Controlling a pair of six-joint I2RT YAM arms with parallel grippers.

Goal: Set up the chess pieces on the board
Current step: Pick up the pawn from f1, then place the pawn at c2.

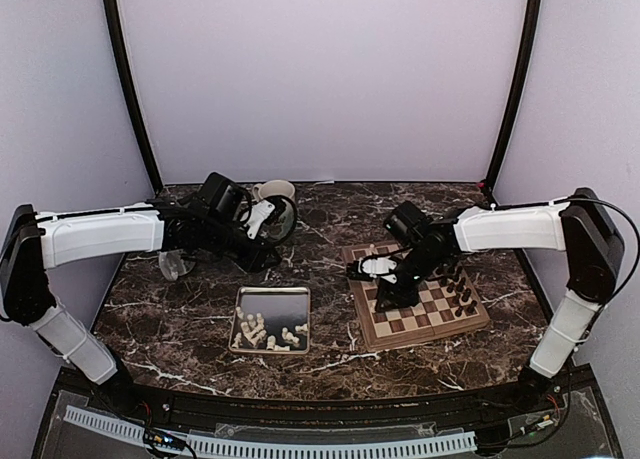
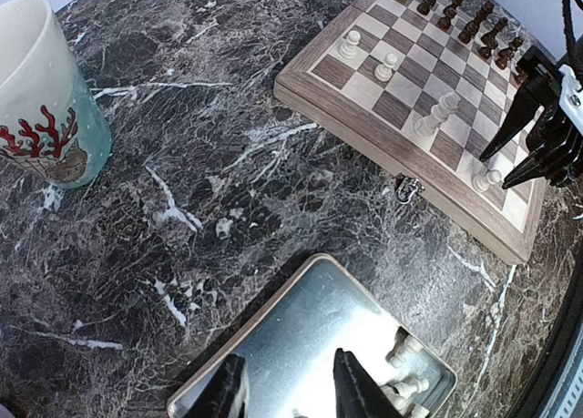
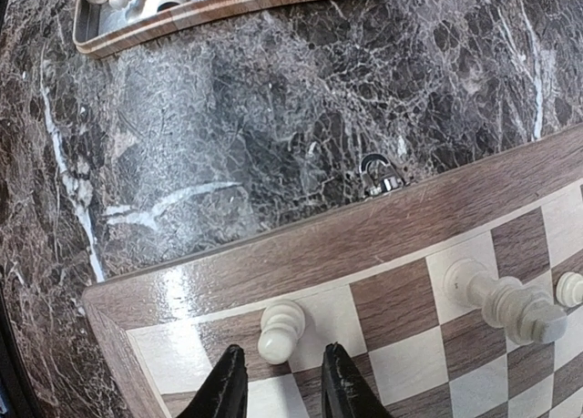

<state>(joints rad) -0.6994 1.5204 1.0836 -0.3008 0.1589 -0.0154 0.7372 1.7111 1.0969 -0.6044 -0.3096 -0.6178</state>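
The board point(image 1: 432, 317) lies on the right of the table, with dark pieces point(image 2: 455, 13) along its far side. Cream-white chess pieces point(image 2: 437, 113) stand on a few squares. My right gripper point(image 3: 282, 386) is open low over the board's near corner. A white pawn point(image 3: 281, 331) stands upright just ahead of its fingertips, with a gap on each side. More white chess pieces point(image 1: 265, 331) lie in the silver tray point(image 1: 270, 301). My left gripper point(image 2: 290, 395) hangs open above the tray's bare end, holding nothing.
A cream mug with a red coral print point(image 2: 41, 90) stands at the back left, near my left wrist. A small clear object point(image 1: 175, 264) sits under the left arm. The board's metal latch point(image 3: 378, 174) faces the tray. Dark marble lies between tray and board.
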